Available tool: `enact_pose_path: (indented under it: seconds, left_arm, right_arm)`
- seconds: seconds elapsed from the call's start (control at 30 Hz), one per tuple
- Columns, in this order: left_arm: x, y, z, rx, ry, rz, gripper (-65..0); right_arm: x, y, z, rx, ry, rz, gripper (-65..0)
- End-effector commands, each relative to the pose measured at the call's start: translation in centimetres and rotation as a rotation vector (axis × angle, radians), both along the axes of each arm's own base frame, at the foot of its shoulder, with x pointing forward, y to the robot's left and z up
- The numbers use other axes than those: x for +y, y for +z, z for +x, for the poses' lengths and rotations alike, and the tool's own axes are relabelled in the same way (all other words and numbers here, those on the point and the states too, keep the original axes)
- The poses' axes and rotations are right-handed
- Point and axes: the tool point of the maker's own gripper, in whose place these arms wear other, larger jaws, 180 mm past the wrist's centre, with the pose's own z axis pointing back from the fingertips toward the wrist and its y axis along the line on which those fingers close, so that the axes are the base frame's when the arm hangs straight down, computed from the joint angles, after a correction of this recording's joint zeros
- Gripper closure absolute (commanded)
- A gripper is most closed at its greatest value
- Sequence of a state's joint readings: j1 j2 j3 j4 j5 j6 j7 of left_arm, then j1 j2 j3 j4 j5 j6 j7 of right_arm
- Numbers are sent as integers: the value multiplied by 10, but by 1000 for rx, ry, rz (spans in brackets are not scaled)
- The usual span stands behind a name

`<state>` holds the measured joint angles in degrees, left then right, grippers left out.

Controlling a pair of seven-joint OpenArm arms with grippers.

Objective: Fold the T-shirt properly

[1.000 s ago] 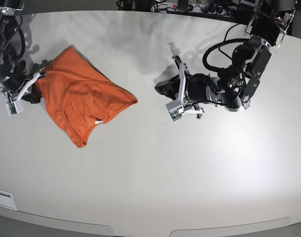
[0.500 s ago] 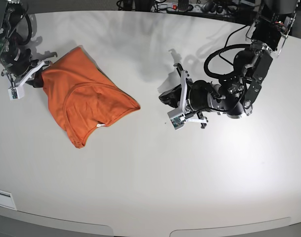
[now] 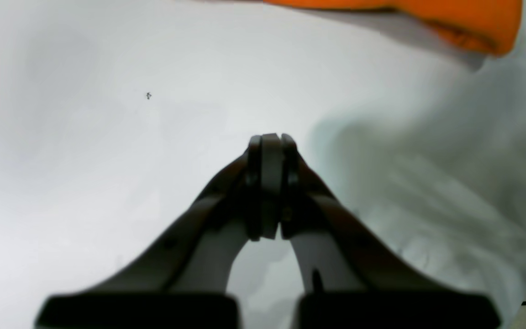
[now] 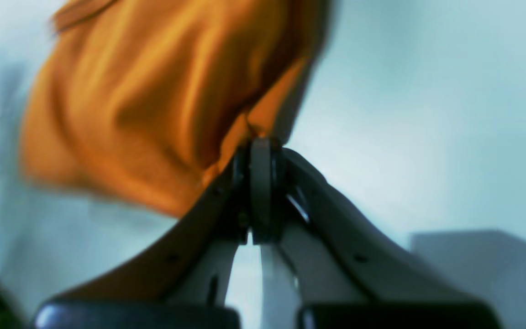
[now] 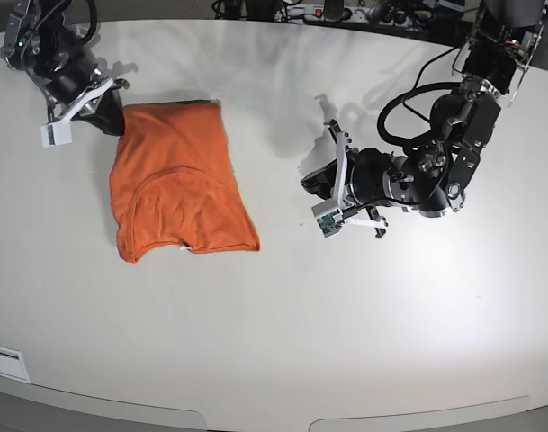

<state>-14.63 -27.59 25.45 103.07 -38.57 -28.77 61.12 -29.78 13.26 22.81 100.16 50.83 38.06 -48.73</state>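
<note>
Right pincer [image 5: 112,115] is clenched on the upper-left corner of the T-shirt [image 5: 176,184]; I judge that's the hem end, since the neckline curve sits toward the near end. Right wrist view confirms it: orange cloth pinched right at the closed tips [image 4: 259,141], fabric hanging away to the left of them.

Shirt lies on the desk [image 5: 282,324], left of centre, long axis running roughly far-to-near, folded flat and narrower than a spread-out tee, sleeves not laid out.

Left pincer [image 5: 330,205] is clenched on nothing, hovering over bare desk well to the shirt's right. From it, the shirt lies straight across toward the right arm's side; nearest bit is the lower-right corner. The right arm is on the cloth already, so I'd say next it lets go and both arms draw away from the shirt.

Left wrist view shows only the closed tips [image 3: 270,151] and a strip of orange along its top edge, with nothing about shirt layout. Base view gives the layout but not the pinch.
</note>
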Motion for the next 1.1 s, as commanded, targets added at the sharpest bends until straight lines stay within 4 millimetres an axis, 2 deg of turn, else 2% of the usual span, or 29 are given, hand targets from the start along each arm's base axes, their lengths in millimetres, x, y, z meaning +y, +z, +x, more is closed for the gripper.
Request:
enact_pose_path:
  seconds: [0.0, 0.07, 0.17, 0.3, 0.43, 0.53, 0.7, 0.87, 0.97, 1.07]
  left_arm:
    - [-2, 14, 8, -38, 0, -30, 0]
    - [-2, 14, 8, -37, 0, -31, 0]
    - [-2, 14, 8, -38, 0, -31, 0]
    - [-2, 14, 8, -35, 0, -25, 0]
    - [1, 12, 10, -23, 30, -19, 0]
    - [2, 10, 8, 2, 46, -11, 0]
    - [-4, 12, -15, 114, -13, -31, 0]
    - [2, 31, -37, 146, -80, -80, 0]
    - [14, 50, -50, 115, -102, -114, 0]
    - [29, 62, -64, 101, -83, -132, 0]
  right_arm:
    - [3, -12, -22, 89, 52, -36, 0]
    - [13, -6, -26, 84, 61, 9, 0]
    - [15, 0, -25, 64, 79, -13, 0]
    - [1, 12, -11, 10, 69, -92, 0]
    - [-28, 30, -2, -32, -4, -190, 0]
    - [-46, 51, 6, -87, -74, -210, 0]
    - [-40, 100, 14, -255, -79, -41, 0]
    - [-26, 120, -5, -240, -46, 158, 0]
    - [-36, 109, -24, -148, -36, 103, 0]
    - [-47, 110, -38, -114, -51, 47, 0]
